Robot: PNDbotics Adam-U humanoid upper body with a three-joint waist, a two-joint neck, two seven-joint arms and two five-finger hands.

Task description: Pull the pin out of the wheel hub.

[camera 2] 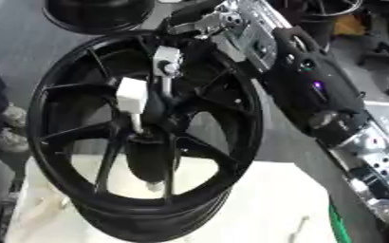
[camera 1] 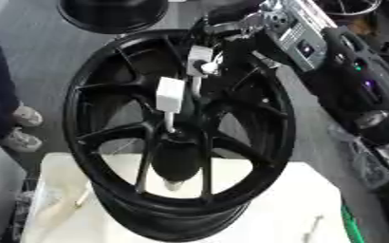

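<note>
Pin (camera 1: 170,122), a thin stiff white rod at frame centre in the heavy black wheel hub (camera 1: 177,156), suits pinching near its block; right hand (camera 1: 231,21) fingers' state unclear.

Black wheel hub (camera 2: 140,142) lies flat on white table (camera 2: 264,199). Right arm comes in from upper right; right hand (camera 2: 199,21) at rim top, fingers hard to make out. White block (camera 2: 132,95) w/ thin white pin (camera 2: 136,124) below, at hub centre.
</note>
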